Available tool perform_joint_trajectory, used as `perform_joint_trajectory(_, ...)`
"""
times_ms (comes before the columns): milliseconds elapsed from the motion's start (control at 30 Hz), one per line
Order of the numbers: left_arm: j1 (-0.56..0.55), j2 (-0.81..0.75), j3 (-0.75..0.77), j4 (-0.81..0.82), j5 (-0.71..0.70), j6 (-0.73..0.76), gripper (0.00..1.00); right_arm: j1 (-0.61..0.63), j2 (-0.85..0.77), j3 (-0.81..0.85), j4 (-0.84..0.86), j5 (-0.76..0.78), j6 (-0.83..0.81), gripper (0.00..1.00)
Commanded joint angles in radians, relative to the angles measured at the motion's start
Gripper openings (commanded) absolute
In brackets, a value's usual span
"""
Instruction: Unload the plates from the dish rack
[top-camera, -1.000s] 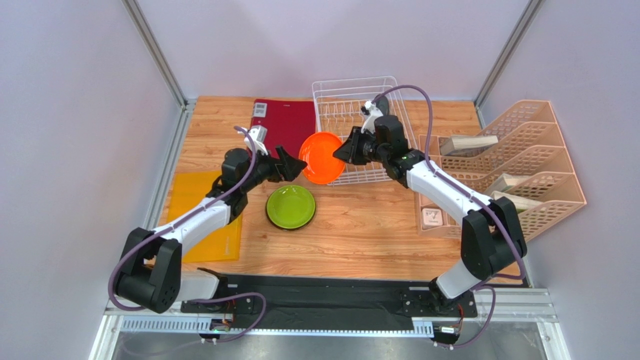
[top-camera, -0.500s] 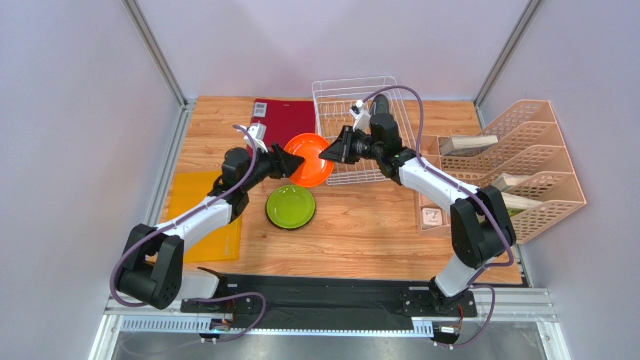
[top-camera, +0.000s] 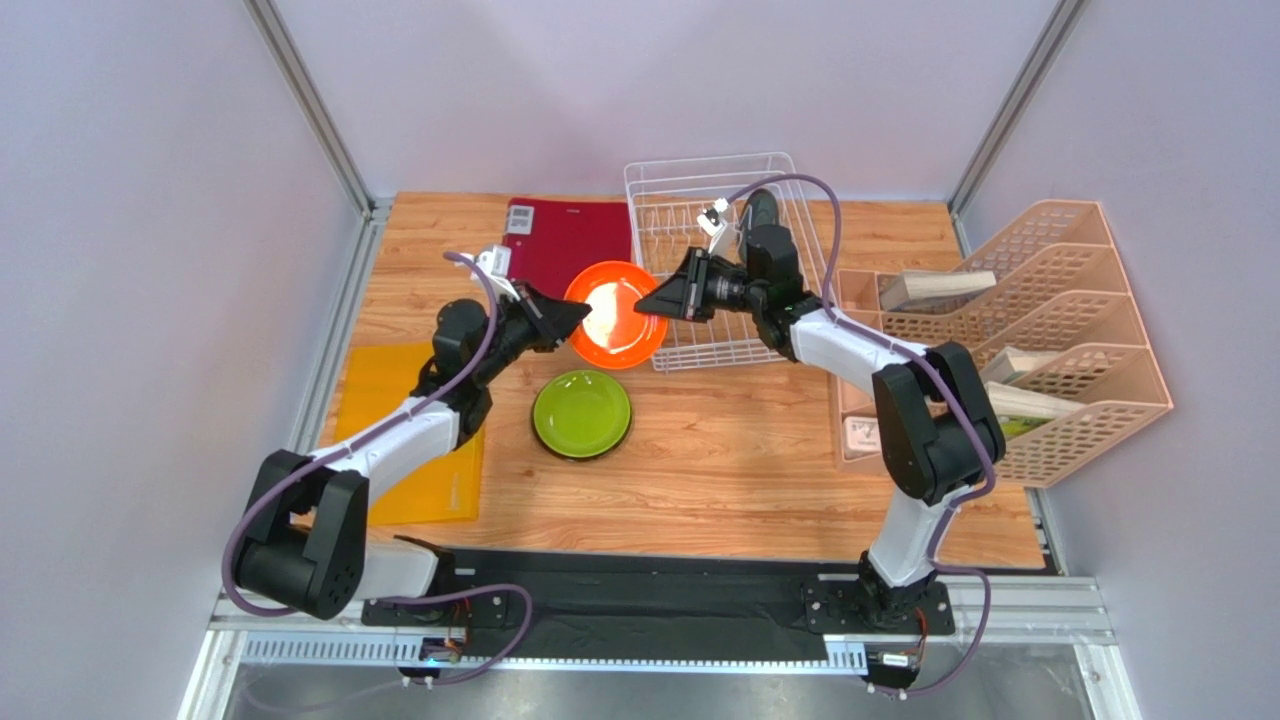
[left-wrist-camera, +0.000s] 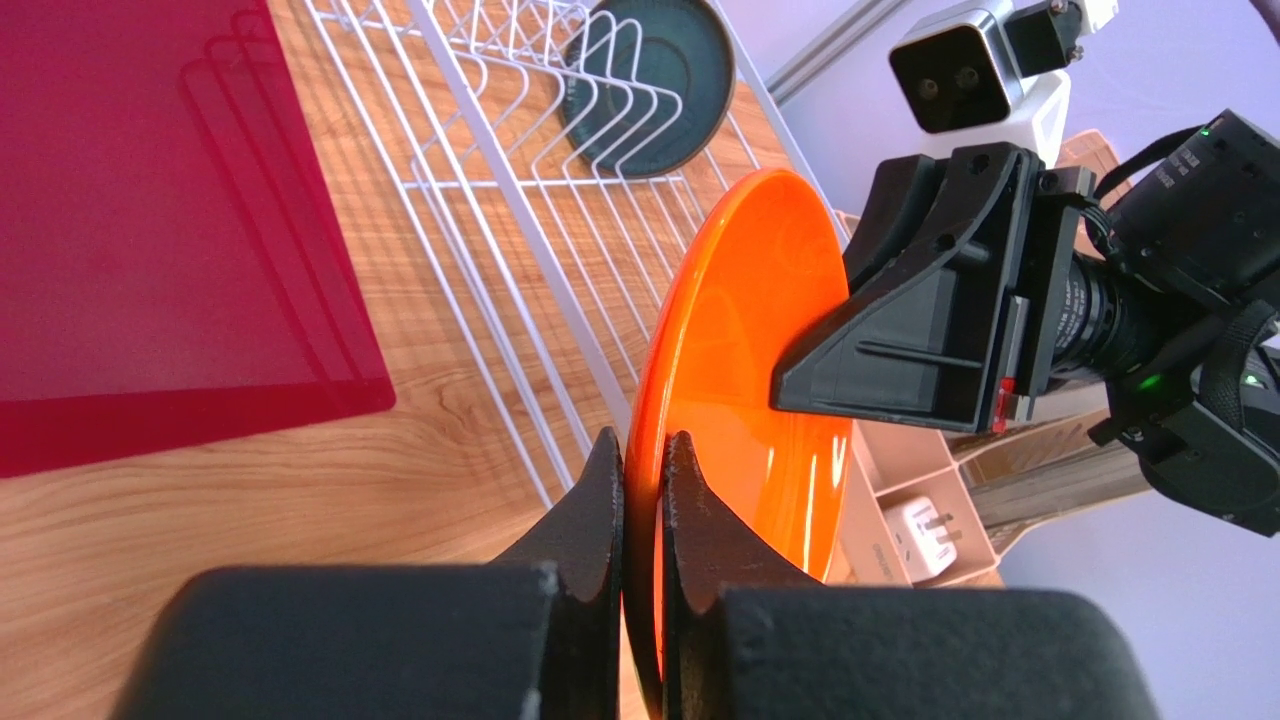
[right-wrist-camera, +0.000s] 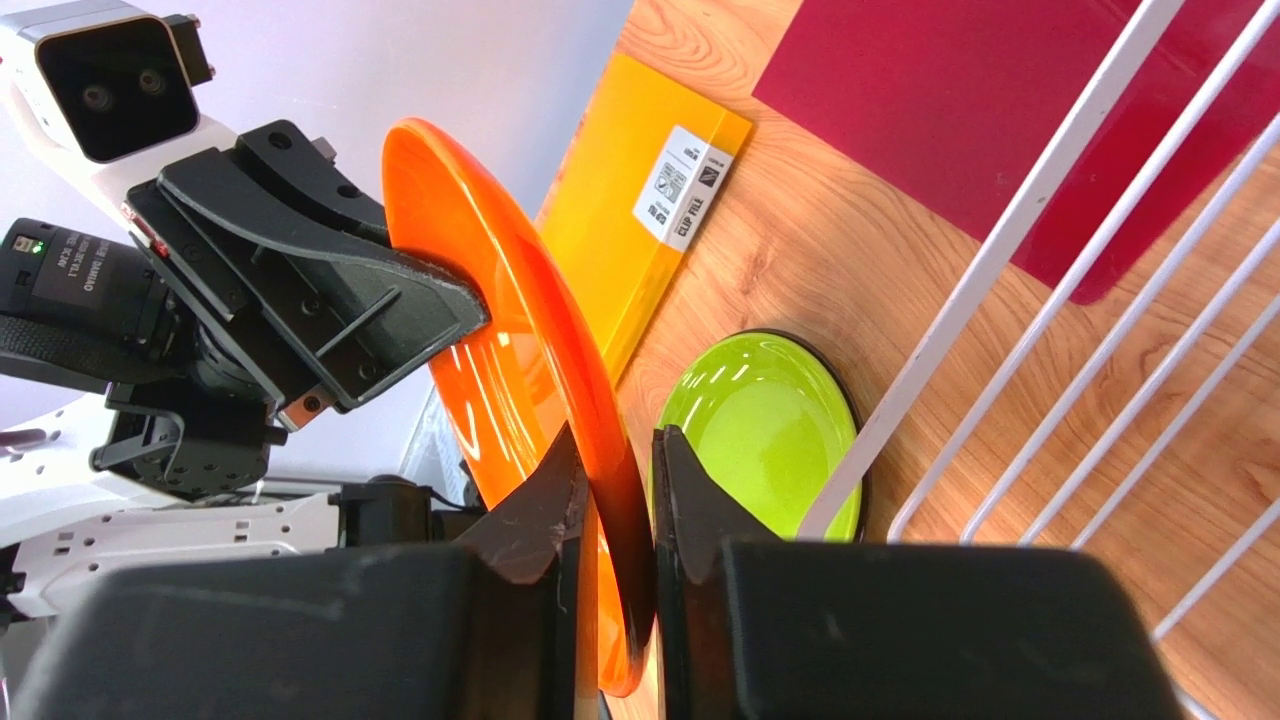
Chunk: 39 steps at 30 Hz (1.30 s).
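Observation:
An orange plate (top-camera: 609, 315) hangs in the air between both arms, just left of the white dish rack (top-camera: 661, 188). My left gripper (top-camera: 579, 315) is shut on its left rim (left-wrist-camera: 736, 330). From the other side my right gripper (top-camera: 649, 305) is shut on the right rim (right-wrist-camera: 481, 270), which sits between its fingers. A lime green plate (top-camera: 582, 414) lies flat on the table below the orange one. In the left wrist view a dark teal-grey plate (left-wrist-camera: 646, 68) stands among the rack's wire prongs (left-wrist-camera: 496, 180).
A dark red mat (top-camera: 568, 240) lies left of the rack. A yellow folder (top-camera: 394, 405) lies at the left under my left arm. Peach lattice file trays (top-camera: 1052, 330) with books stand at the right, a white plug adapter (top-camera: 864, 435) in front of them.
My left gripper went from wide open to shut on the orange plate's left rim. My right gripper carried the plate leftwards and tipped it flatter. The green plate stayed put.

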<state>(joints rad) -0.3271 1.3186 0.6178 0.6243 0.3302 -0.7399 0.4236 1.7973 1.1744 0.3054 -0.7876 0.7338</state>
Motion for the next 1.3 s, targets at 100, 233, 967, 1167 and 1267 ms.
perform_joint_trajectory(100,-0.038,-0.050,-0.046,0.022,-0.009,0.135,0.00,0.053,-0.019,0.074,-0.056,-0.004,-0.016,0.36)
perform_joint_trajectory(233,-0.038,-0.143,-0.052,-0.098,-0.081,0.195,0.00,0.053,-0.082,0.080,-0.221,0.149,-0.163,0.45)
perform_joint_trajectory(967,-0.038,-0.343,-0.208,-0.373,-0.296,0.266,0.00,0.026,-0.316,-0.001,-0.430,0.691,-0.330,0.46)
perform_joint_trajectory(1167,-0.038,-0.325,-0.246,-0.360,-0.301,0.263,0.00,-0.020,-0.309,-0.013,-0.430,0.709,-0.332,0.45)
perform_joint_trajectory(1267,-0.038,-0.308,-0.263,-0.344,-0.295,0.257,0.00,-0.040,-0.302,-0.015,-0.431,0.715,-0.333,0.45)
